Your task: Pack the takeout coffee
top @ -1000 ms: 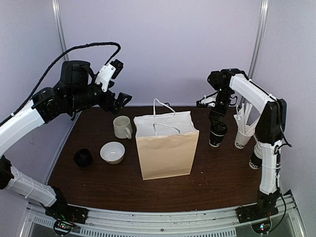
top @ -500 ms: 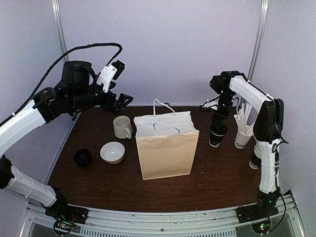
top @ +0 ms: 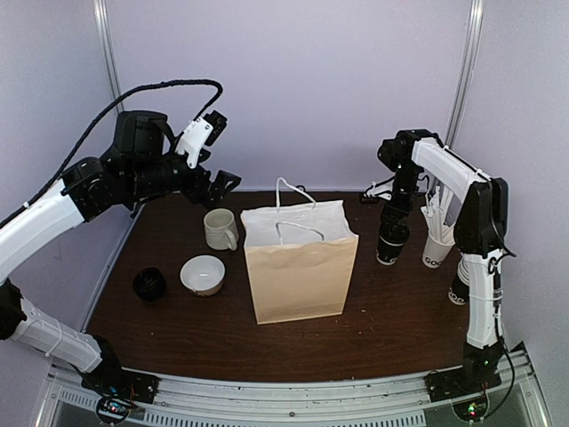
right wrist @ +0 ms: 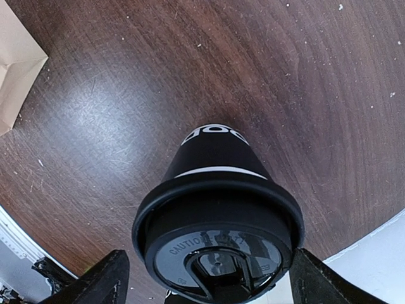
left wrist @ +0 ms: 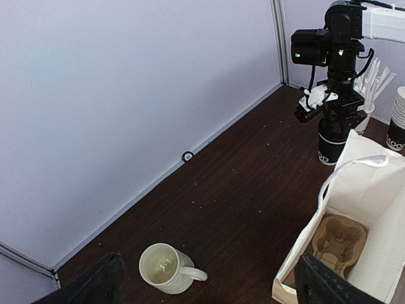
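Compared with a second ago, the right arm's wrist has swung slightly to the right and now stands more squarely above the black paper cup with the black dome lid [top: 392, 242]. The cup itself has not moved. The left arm has barely moved.

The cup stands upright on the dark wooden table [top: 178, 329], to the far right, just right of the tan paper carrier bag [top: 298, 262] and left of a white paper cup holding wrapped sticks [top: 437, 245].

The right arm reaches in from the right, with its forearm dropping vertically. The right gripper [top: 392, 216] points straight down over the lid. In the wrist view its fingers [right wrist: 104, 278] stand apart on either side of the lid rim; whether they touch it cannot be told.

The left arm is raised at the far left, above a cream ceramic mug [top: 220, 229]. The left gripper [top: 222, 182] is spread wide and holds nothing
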Robot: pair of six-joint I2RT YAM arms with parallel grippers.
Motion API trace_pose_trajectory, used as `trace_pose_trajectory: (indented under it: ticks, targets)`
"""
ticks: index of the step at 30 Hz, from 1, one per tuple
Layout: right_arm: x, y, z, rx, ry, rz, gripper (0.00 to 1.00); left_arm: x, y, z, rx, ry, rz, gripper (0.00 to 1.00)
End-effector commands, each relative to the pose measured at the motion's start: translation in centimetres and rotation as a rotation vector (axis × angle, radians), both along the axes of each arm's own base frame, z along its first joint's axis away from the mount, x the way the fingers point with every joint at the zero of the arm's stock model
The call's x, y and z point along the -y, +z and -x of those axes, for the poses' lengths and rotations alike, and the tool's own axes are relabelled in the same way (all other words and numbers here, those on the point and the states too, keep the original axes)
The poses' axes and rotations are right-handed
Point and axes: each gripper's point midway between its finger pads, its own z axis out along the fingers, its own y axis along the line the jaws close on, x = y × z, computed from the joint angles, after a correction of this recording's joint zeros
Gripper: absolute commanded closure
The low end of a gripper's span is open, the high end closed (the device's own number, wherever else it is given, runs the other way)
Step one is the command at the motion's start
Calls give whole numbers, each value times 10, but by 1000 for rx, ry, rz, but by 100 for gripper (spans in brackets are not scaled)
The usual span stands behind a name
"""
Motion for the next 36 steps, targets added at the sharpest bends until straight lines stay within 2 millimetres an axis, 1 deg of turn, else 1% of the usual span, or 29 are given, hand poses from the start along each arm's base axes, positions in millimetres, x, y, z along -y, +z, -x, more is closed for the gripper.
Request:
trace_pose_trajectory:
  ticks: [1, 6, 11, 20, 24, 27, 30, 32, 36]
  targets:
    - [0, -2, 5, -35, 3, -13, 10, 3, 8, -3, 15, -8, 24, 2]
    - [0, -5, 7, -47, -1, -17, 16, 3, 7, -3, 12, -9, 24, 2]
    - [1, -10, 10, -64, 0, -13, 16, 4, 7, -4, 12, -7, 23, 2]
    - [1, -15, 7, -47, -7, -10, 15, 5, 5, -4, 7, -12, 22, 3]
    - [0, -14, 5, -29, -14, -17, 22, 6, 4, -4, 5, -13, 21, 2]
    - [-2, -7, 3, -5, -21, -33, 26, 6, 4, -4, 4, -13, 20, 3]
    - [-8, 7, 8, 9, -29, -73, 28, 6, 3, -4, 4, -12, 18, 3]
    - [-12, 21, 14, 25, -33, -103, 30, 4, 4, -4, 8, -10, 14, 2]
    - [-20, 56, 27, 88, -36, -179, 32, 1, 3, -6, 21, 6, -8, 2]
